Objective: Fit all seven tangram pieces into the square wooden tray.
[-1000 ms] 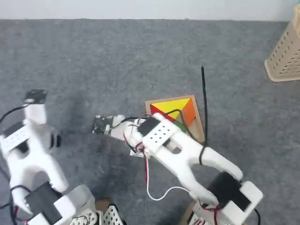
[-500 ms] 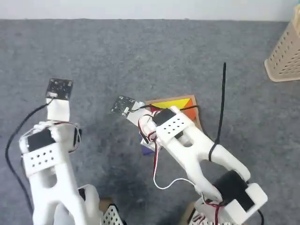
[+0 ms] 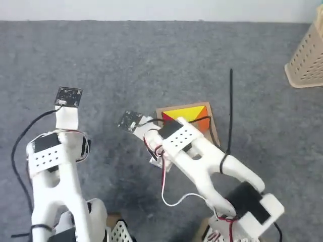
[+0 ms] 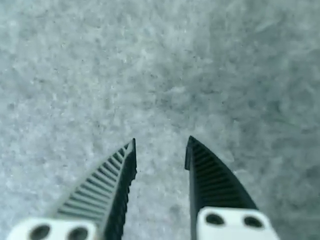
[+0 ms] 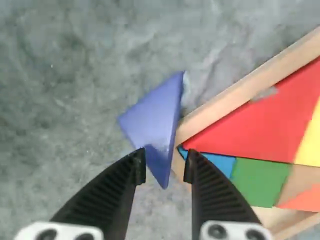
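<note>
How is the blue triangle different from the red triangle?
The blue triangle lies outside the wooden tray, on the grey carpet against its corner; the red triangle sits inside it, touching the yellow piece. The red triangle looks larger. Both are triangular.

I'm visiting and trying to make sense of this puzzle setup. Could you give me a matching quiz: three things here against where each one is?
1. blue triangle
2. red triangle
3. left gripper

A. open, over bare grey carpet
B. inside the wooden tray
C. on the carpet, outside the tray beside its rim

Pairs: 1-C, 2-B, 3-A.
</note>
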### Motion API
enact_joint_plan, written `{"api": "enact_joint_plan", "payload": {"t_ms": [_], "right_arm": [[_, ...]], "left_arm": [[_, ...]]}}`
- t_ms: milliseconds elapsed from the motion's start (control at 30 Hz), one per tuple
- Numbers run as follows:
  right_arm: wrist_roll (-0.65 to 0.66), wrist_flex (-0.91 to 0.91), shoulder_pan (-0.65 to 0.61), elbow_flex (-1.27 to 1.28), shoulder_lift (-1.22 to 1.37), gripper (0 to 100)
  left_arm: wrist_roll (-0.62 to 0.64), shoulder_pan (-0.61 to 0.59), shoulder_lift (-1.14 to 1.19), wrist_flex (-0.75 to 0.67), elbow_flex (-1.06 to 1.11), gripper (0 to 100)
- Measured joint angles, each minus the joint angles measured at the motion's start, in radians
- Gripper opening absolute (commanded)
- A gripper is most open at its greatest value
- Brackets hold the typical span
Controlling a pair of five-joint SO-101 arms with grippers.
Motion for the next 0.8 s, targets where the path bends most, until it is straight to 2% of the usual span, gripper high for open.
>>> {"api": "enact_joint_plan", "payload": {"t_ms": [233,500,800], "right_arm": [[0.005,0.054,-0.037,-0.038,0.061,13.8],[0.006,0.069,-0.149,-0.041,0.084,13.2],[0.003,0.063,-0.164,-0.046,0.089,13.6]], "left_arm": [[0.0,0.0,0.002,0.0,0.0,15],[0.0,0.0,0.002,0.0,0.0,15],[0.0,0.0,0.002,0.0,0.0,15]]}}
